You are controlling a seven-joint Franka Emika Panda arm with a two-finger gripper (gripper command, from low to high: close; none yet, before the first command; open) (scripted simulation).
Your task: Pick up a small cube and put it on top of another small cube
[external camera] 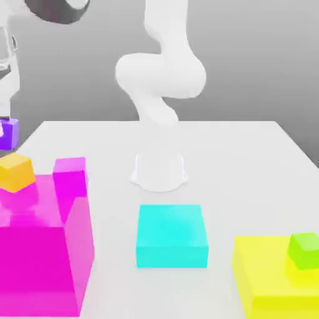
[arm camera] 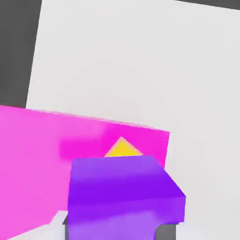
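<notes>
The jaws are closed on the small purple cube (arm camera: 124, 194), held above the orange-yellow cube (external camera: 15, 172) on the big magenta block (external camera: 37, 249).

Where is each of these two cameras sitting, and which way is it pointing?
Exterior view: off the arm, facing the robot's white base across the table; the arm rises behind the cyan block, and the purple cube hangs at the exterior view's left edge.
Hand view: on the hand, looking down past the held purple cube to the big magenta block and the orange-yellow cube; dark finger parts flank the cube.
Shared: purple cube, orange-yellow cube, magenta block, table.
</notes>
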